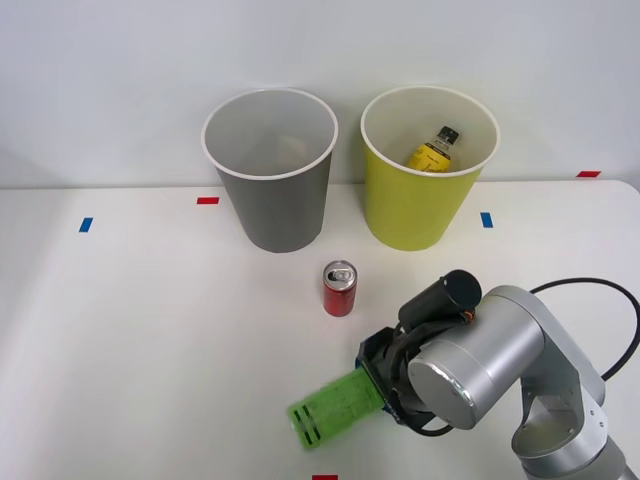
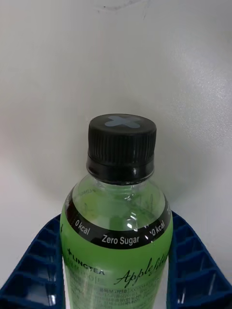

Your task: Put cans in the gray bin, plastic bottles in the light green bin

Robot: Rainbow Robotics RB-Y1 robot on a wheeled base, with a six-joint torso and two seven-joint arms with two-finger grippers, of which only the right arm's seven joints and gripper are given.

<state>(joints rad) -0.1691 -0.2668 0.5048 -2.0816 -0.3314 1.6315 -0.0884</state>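
While the red can [image 1: 339, 289] stands upright before the gray bin [image 1: 272, 205], right gripper [image 1: 377, 385] clamps the green-labelled bottle [image 2: 116, 227], blue fingers [image 2: 34, 270] pressed to both sides. Yellow-labelled bottle [image 1: 434, 151] lies inside the light green bin [image 1: 415, 205].

Readable print on a green-labelled plastic bottle.
In the right wrist view, the green bottle [image 2: 116, 251] carries a black band around its shoulder with white lettering reading "0 kcal" and "Zero Sugar". Below the band, on the green label, small dark capitals read "LINGTEA", and slanted script beside them starts "Apple", the rest running out of sight. Its black cap [image 2: 122, 145] bears a pale grey cross mark on top. Finer print lower on the label cannot be made out.
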